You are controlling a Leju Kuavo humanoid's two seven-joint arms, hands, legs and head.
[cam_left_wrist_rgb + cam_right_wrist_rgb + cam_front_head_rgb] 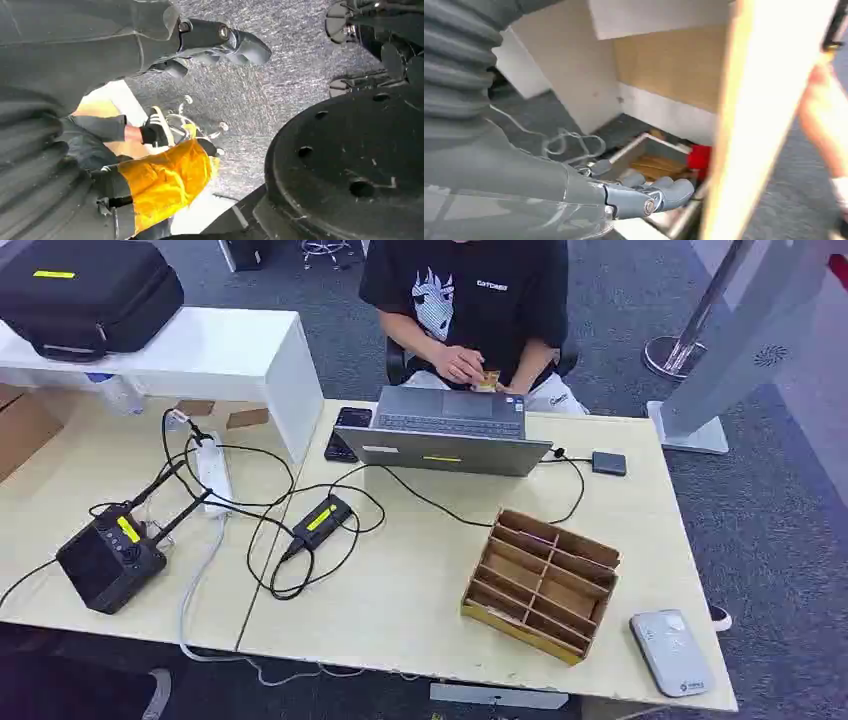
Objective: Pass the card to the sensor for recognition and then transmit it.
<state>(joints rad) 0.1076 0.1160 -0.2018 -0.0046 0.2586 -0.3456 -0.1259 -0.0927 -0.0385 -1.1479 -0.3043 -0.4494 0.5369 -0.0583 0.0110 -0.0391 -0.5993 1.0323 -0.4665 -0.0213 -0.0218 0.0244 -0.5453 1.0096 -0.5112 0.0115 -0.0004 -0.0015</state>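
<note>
A grey speckled carpet runs under a pale wood-grain desk strewn with black cables, a white power strip, a black boxy radio unit with antennas, and a grey open laptop. Behind the laptop sits a person in a black printed shirt, whose hands hold a small tan card close to the chest; this looks like the task's card, though it is too small to be sure. At the desk's near right corner lies a flat, rounded grey sensor, smooth plastic, just beside a brown cardboard sorter divided into slanted slots. Both arms hang below the desk edge. The right hand shows in its wrist view with grey, glossy fingers gently curled and holding nothing, loosely apart rather than clenched. The left hand is seen in its wrist view above the carpet, dark fingers bent inward with nothing in them; whether they are fully closed I cannot tell. The task seems to be at its start: the card must first be received. To do that well, the right arm should likely rise over the desk, palm offered toward the person, fingers parted enough to pinch the thin stiff card by an edge, leaving its face free to lie flat on the sensor.
</note>
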